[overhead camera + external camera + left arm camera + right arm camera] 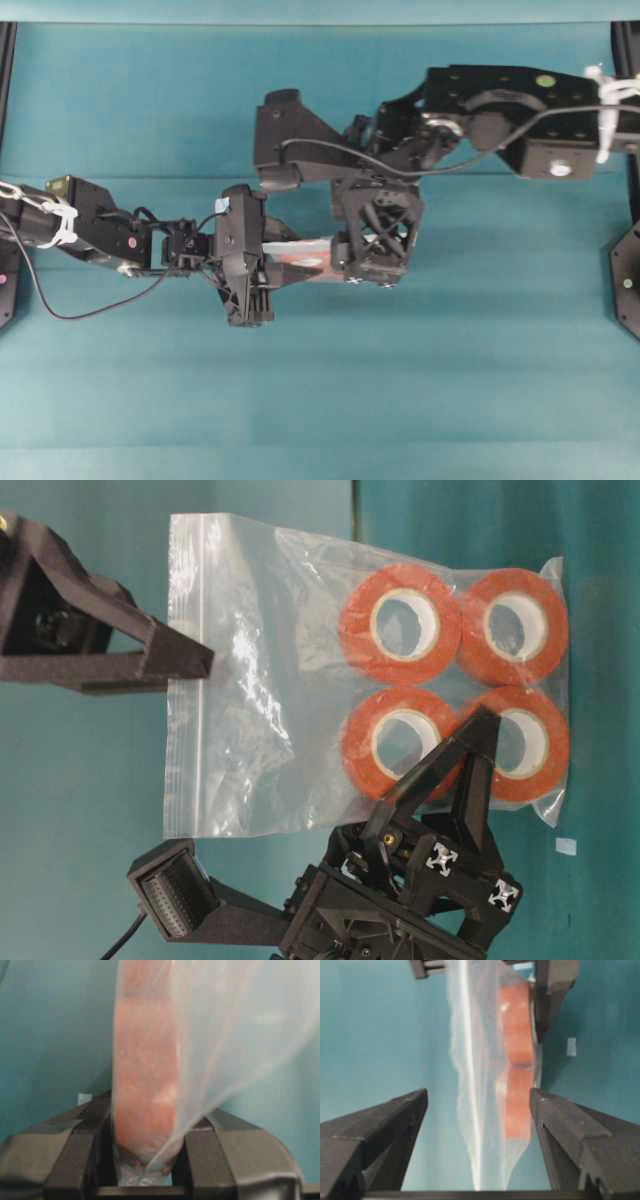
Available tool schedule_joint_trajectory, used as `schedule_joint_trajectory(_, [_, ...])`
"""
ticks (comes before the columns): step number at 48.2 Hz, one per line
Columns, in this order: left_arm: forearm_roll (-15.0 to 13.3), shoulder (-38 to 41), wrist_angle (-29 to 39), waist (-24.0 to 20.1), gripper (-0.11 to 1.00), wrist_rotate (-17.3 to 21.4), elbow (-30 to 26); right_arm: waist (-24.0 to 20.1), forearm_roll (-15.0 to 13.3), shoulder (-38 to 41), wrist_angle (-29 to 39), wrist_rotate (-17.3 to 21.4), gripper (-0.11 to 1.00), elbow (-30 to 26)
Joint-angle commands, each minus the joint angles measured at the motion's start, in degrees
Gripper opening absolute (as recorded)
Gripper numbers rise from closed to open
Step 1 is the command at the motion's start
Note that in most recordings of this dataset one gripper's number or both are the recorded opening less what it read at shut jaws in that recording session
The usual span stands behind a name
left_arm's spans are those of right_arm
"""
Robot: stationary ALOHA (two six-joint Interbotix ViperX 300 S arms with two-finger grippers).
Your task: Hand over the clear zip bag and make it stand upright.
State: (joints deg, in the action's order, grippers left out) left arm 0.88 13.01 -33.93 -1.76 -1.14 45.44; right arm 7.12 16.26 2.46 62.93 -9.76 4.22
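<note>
In the overhead view the clear zip bag (pixel 300 252) hangs above the table (pixel 420 380), between the left gripper (pixel 262 272) on its left and the right gripper (pixel 352 250) on its right; four tape rolls (pixel 400 625) sit inside, opposite its zip strip (pixel 176 670)

Matte black arms, black cables, white zip ties, silver screws, angular pincer (pixel 480 1125) fingers.
</note>
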Motion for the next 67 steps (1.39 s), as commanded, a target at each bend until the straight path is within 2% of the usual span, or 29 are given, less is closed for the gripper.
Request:
schedule_joint_trajectory(1, [0.09, -0.35, -0.18, 0.18, 0.25, 0.09, 0.0, -0.18, 0.09, -3.08, -0.18, 1.23, 0.89, 0.26])
schedule_joint_trajectory(26, [0.09, -0.44, -0.18, 0.7, 0.25, 0.0, 0.18, -1.05, -0.26, -13.1, -2.2, 2.2, 0.89, 7.56])
schedule_joint_trajectory(36, [0.09, -0.35, -0.18, 0.7, 0.25, 0.09, 0.0, -2.64, -0.26, -16.87, -7.12, 2.2, 0.89, 12.57])
schedule_joint_trajectory(67, [0.09, -0.35, -0.18, 0.7, 0.25, 0.09, -0.44, -2.64, -0.26, -30.15, -23.99, 2.2, 0.88, 26.63])
